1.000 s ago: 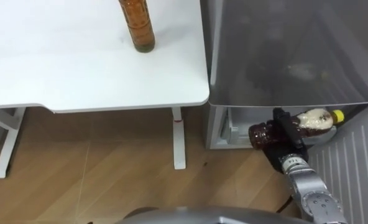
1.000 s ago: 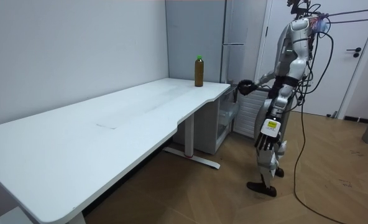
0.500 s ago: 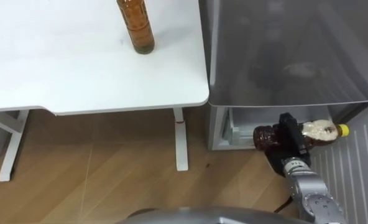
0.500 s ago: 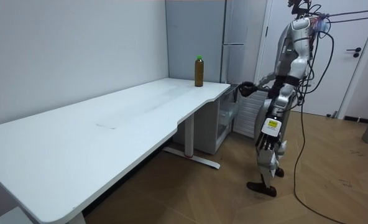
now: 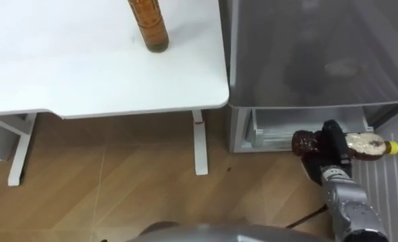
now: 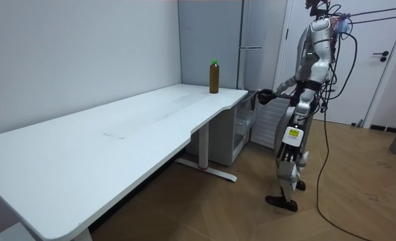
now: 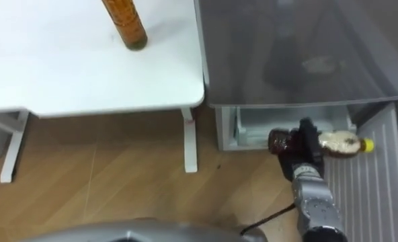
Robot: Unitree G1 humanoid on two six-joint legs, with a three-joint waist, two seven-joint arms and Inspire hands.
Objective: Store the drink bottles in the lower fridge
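Right robot hand [image 5: 333,142] is closed round a drink bottle [image 5: 364,143]. You've got it lying on its side, yellow cap toward the robot's right, dark base toward the left. The bottle hangs just in front of the open lower fridge compartment [image 5: 280,126]. A second bottle [image 5: 150,23] stands upright on the white worktop [image 5: 85,67], near the edge next to the fridge. In the room view your robot stands facing the fridge. Left robot hand [image 6: 285,155] hangs by its side; it's open.
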